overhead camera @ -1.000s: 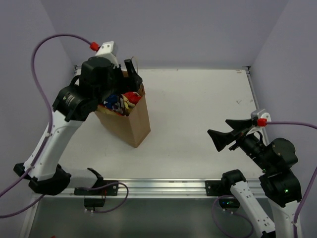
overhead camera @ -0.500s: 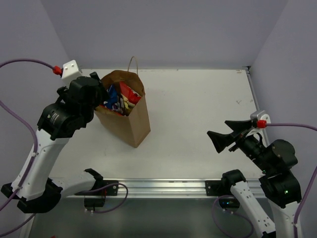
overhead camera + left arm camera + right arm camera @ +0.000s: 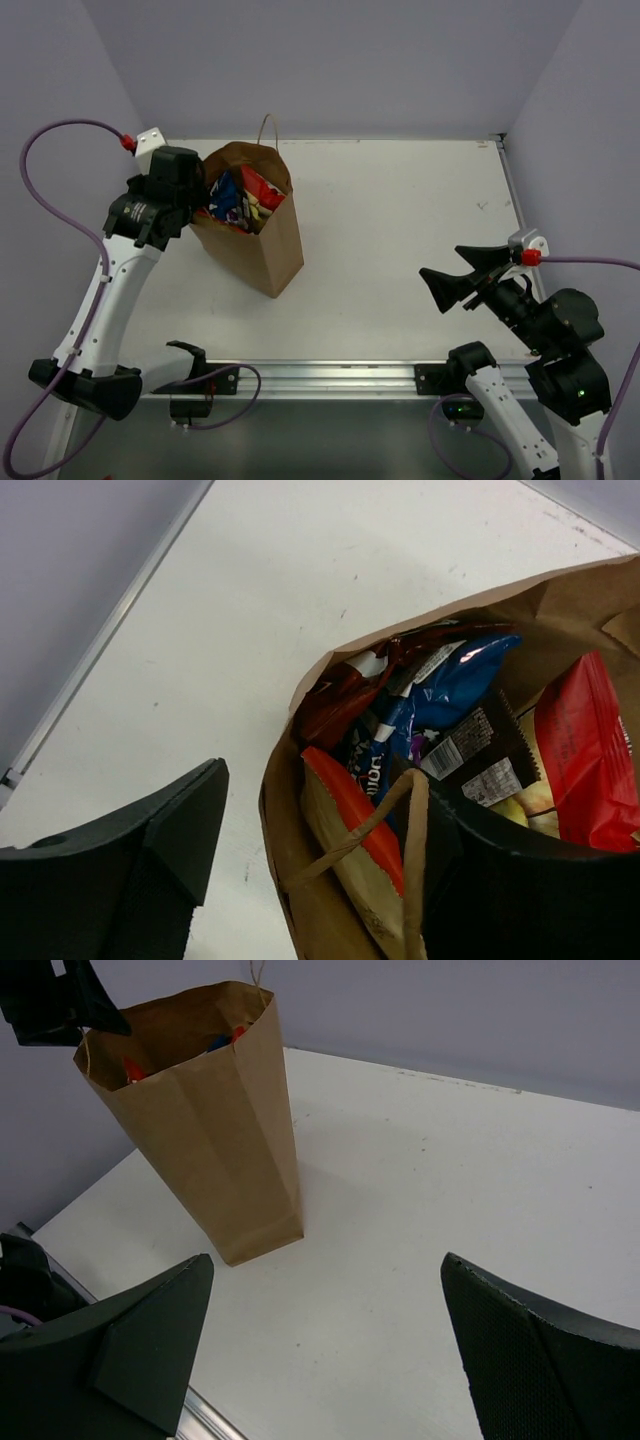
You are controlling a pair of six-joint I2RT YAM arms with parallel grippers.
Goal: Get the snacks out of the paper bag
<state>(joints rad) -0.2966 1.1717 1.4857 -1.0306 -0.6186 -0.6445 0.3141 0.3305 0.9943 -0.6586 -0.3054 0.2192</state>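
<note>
The paper bag (image 3: 268,245) stands upright at the table's left, open at the top, and shows in the right wrist view (image 3: 220,1130) too. Inside are snacks: a blue chip bag (image 3: 450,680), a red one (image 3: 585,750), an orange-cream one (image 3: 360,845), a dark red one (image 3: 335,695) and a brown wrapper (image 3: 470,750). My left gripper (image 3: 200,200) is open and straddles the bag's left rim (image 3: 290,880). One finger is outside the bag and one inside, with a twine handle (image 3: 370,825) between them. My right gripper (image 3: 445,265) is open and empty above the table's right side.
The bag's far twine handle (image 3: 267,125) stands up at the back. Purple walls close in the table on the left, back and right. A metal rail (image 3: 330,378) runs along the near edge.
My left wrist has swung from above the bag's mouth out to the left and come back to its left rim. The right arm has barely moved.
</note>
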